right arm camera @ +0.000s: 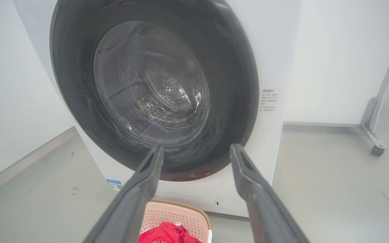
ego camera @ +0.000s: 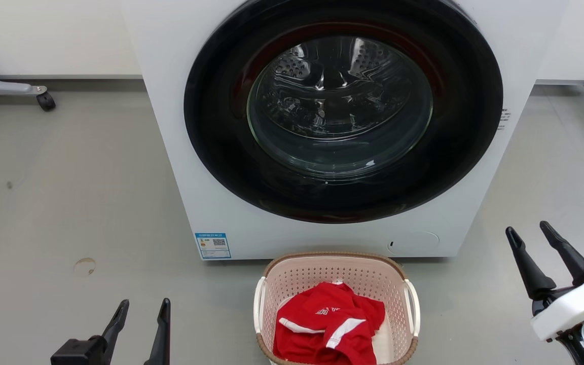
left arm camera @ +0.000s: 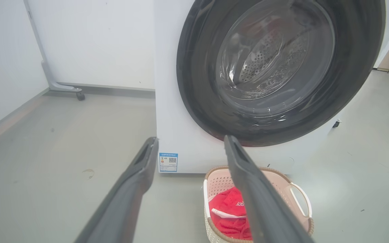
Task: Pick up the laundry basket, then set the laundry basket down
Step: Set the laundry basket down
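Head view: laundry basket cropped below, seemingly grounded; left pincer, right pincer wide.

Upright pink laundry basket before washer

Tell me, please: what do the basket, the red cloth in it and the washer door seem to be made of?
Basket: likely moulded plastic, matt cream-pink; its walls have regular holes, and the brown rim only imitates weave. Red cloth: soft fabric, since it folds and creases. Washer door: a clear window, glass or plastic, glossy with reflections, in a dark shiny ring.
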{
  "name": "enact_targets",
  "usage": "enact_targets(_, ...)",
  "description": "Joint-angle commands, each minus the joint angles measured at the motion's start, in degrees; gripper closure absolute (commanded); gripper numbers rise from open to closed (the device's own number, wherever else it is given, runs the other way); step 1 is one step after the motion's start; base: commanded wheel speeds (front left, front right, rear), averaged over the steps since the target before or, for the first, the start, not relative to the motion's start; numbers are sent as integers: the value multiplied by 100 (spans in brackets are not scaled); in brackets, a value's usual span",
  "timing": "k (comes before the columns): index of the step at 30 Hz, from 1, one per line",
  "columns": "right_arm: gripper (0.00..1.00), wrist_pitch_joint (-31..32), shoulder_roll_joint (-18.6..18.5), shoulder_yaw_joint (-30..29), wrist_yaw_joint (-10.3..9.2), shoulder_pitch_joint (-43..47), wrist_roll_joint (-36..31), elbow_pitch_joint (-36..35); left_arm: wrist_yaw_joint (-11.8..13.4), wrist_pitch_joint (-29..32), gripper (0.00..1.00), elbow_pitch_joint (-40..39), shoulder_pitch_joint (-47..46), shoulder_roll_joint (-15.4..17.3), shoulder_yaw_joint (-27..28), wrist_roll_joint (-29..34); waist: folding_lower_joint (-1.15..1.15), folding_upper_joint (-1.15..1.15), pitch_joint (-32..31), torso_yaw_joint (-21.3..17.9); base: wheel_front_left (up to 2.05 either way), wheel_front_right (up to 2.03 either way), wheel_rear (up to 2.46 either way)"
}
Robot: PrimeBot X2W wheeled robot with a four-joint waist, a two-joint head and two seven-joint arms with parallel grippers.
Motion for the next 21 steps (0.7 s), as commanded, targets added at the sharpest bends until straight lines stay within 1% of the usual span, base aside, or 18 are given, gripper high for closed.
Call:
enact_targets(1,0,-30,-168,-16,-16,-29,-83,-158,69,1,0,-251,-160,82,224,94,0,0,9,18,0,0,0)
enact_targets(4,0,19,-125,-162,-16,122,-146,-295,187,118,0,-634,3,108,216,142,0,0,40,49,0,0,0)
enact_targets(6,0,59,-95,-250,-16,208,-188,-375,235,156,0,-738,61,115,227,144,0,0,61,65,0,0,0)
enact_targets(14,0,131,46,-697,-16,469,-346,-494,271,198,0,-688,-39,134,257,105,0,0,92,79,0,0,0)
enact_targets(21,0,254,144,-828,-16,545,-439,-601,281,288,0,-647,-108,180,247,88,0,0,104,32,0,0,0)
